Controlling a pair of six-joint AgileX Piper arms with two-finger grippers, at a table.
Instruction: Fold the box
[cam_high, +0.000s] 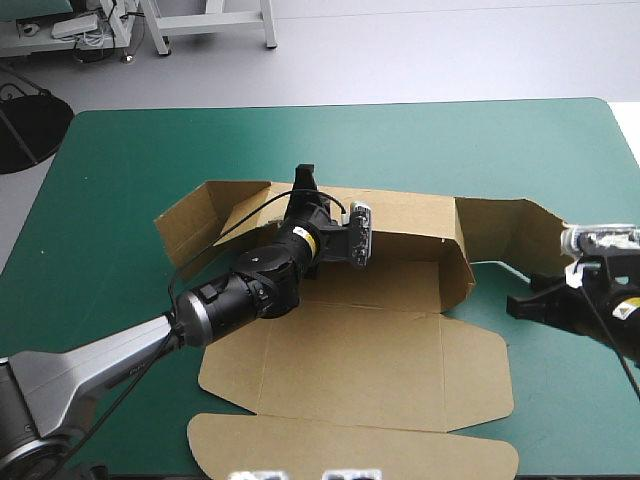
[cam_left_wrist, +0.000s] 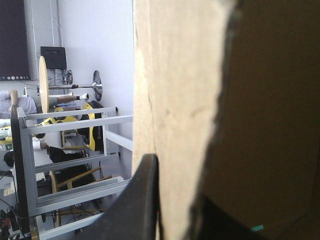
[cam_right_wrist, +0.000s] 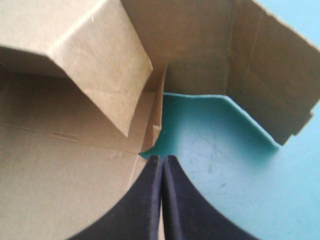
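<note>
The brown box (cam_high: 350, 355) lies in the middle of the table, its back wall raised and its lid panel flat toward the front edge. My left gripper (cam_high: 305, 182) reaches over the tray floor to the top of the back wall. In the left wrist view the wall's board (cam_left_wrist: 175, 100) stands between its black fingers (cam_left_wrist: 145, 200), so the left gripper (cam_left_wrist: 176, 187) is shut on it. High above the cover just off the box's right end, my right gripper (cam_high: 522, 303) points at that end. Its fingers meet in one arch, the right gripper (cam_right_wrist: 162, 160) shut on nothing.
A right-end flap (cam_high: 510, 235) stands bent up and outward, with bare teal-green cover (cam_right_wrist: 215, 150) between it and the tray. A left-end flap (cam_high: 190, 222) angles outward too. The rounded lid tongue (cam_high: 350, 448) reaches close to the table's front edge.
</note>
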